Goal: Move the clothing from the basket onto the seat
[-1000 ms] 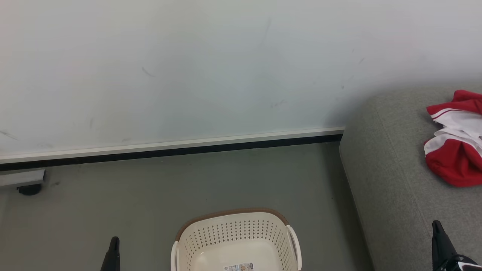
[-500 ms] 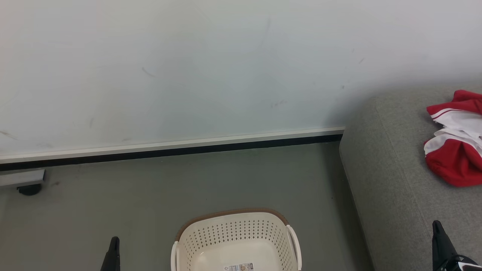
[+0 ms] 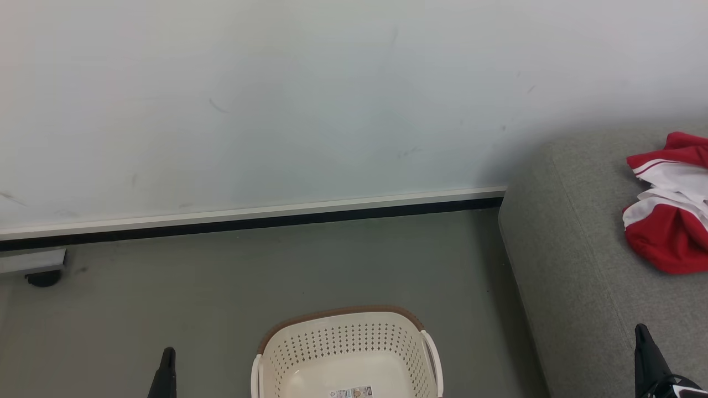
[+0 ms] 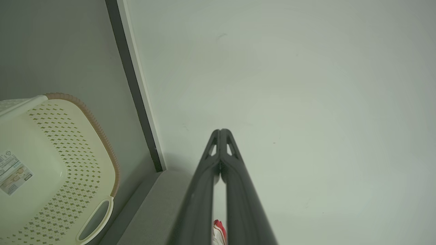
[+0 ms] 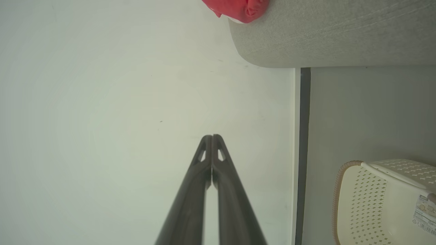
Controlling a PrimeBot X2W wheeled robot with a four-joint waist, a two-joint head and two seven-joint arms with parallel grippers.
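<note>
Looking from the nearest stuff outward: my left gripper (image 3: 168,354) hangs just left of the basket (image 3: 348,338) and my right gripper (image 3: 640,330) is well off to the basket's right. Both have their fingers pressed fully together with nothing between them. The basket sits on the floor (image 3: 221,276) right in front of me. The part of its inside I can see is bare, just a paper label (image 3: 350,393) on the bottom. No red in there, though its near end runs off the bottom of my head view, so I can't swear to that bit. Further back and to the basket's right is the seat (image 3: 575,265). The clothing (image 3: 666,221) lies in a crumpled red-and-white heap on top of it, well apart from the basket. Beyond the basket is the wall (image 3: 276,110) with its dark skirting strip (image 3: 249,220). My read: the moving looks pretty much done, and I can't spot anything left to carry over, unless something's hiding in that unseen end.
</note>
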